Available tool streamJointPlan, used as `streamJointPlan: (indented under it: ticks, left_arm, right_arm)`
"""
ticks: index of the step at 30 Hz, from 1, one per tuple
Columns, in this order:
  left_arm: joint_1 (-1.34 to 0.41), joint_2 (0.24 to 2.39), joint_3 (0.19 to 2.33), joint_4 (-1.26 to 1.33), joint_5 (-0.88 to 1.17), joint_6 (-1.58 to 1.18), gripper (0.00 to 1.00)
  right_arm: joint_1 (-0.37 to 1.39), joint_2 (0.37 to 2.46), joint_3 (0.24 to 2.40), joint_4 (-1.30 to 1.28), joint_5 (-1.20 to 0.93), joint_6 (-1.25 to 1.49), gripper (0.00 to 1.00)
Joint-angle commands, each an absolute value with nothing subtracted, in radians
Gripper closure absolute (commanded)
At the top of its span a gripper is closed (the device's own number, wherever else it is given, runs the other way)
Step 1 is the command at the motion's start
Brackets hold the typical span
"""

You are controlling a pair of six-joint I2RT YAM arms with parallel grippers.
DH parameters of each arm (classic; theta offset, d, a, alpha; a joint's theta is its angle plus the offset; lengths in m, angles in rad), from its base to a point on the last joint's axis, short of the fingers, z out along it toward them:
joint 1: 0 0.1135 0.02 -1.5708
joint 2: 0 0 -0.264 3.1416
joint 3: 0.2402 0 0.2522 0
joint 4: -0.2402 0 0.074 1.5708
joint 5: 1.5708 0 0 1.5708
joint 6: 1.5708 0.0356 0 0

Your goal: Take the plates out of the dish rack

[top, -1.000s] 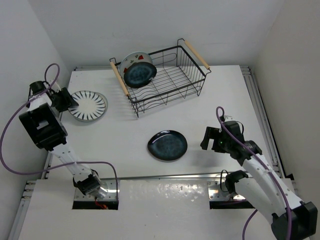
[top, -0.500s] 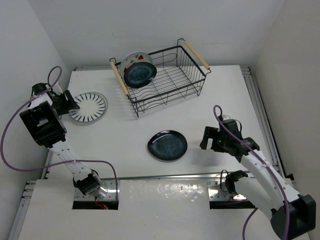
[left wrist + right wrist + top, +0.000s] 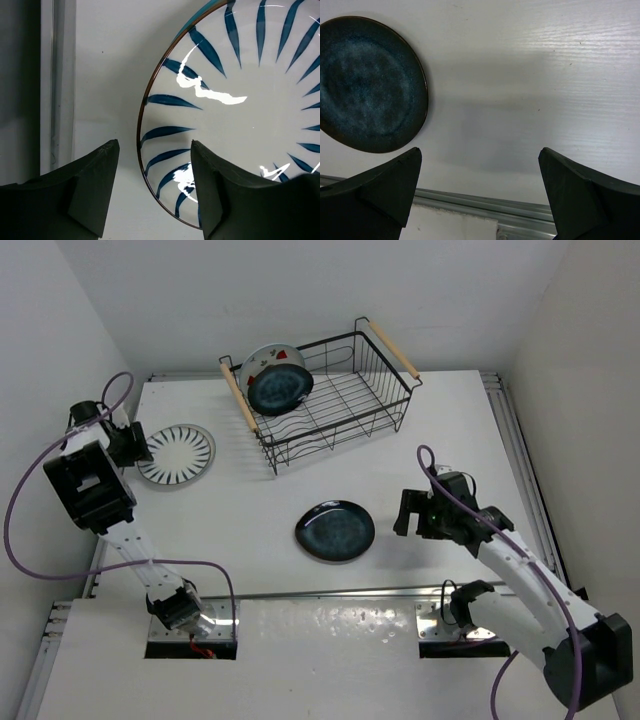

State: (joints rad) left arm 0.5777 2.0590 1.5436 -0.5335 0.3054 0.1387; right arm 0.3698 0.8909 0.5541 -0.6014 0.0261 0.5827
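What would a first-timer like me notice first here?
Most striking is the black wire dish rack at the back of the table, with a navy plate and a fruit-patterned plate standing on edge at its left end. Three more lie flat on the white table: a striped plate on top of another at the left by the open left gripper, and a dark blue plate in the middle.

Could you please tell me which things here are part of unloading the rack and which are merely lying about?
Job in hand: dish rack; fruit-patterned plate and dark blue plate standing in it; striped plate, another plate under it and second dark blue plate, lying on the table.

Not the job: purple cables; metal rail along the near edge. Nothing else loose shows.
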Motion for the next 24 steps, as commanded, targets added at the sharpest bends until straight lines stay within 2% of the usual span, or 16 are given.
streamJointPlan:
  ticks: [1, 2, 5, 7, 9, 19, 24]
  left_arm:
    - [0.558, 1.988, 1.551, -0.491, 0.253, 0.176, 0.41]
    - [0.558, 1.982, 1.542, -0.483, 0.259, 0.179, 0.45]
    - [0.548, 1.991, 1.545, -0.488, 0.253, 0.178, 0.66]
    - [0.545, 2.003, 1.546, -0.491, 0.253, 0.176, 0.74]
    - [0.537, 2.011, 1.546, -0.489, 0.255, 0.169, 0.76]
    - [0.514, 2.036, 1.603, -0.502, 0.247, 0.144, 0.76]
    - [0.514, 2.0, 1.612, -0.511, 0.224, 0.155, 0.66]
  right_arm:
    - [0.385, 0.899, 0.591, -0.565, 0.032, 0.572, 0.01]
    - [0.39, 0.9, 0.588, -0.563, 0.034, 0.572, 0.01]
    - [0.393, 0.896, 0.589, -0.564, 0.037, 0.572, 0.01]
    - [0.393, 0.893, 0.589, -0.566, 0.037, 0.572, 0.01]
    - [0.393, 0.882, 0.586, -0.569, 0.043, 0.572, 0.01]
    - [0.393, 0.868, 0.58, -0.581, 0.051, 0.568, 0.01]
    - [0.393, 0.871, 0.58, -0.577, 0.054, 0.558, 0.01]
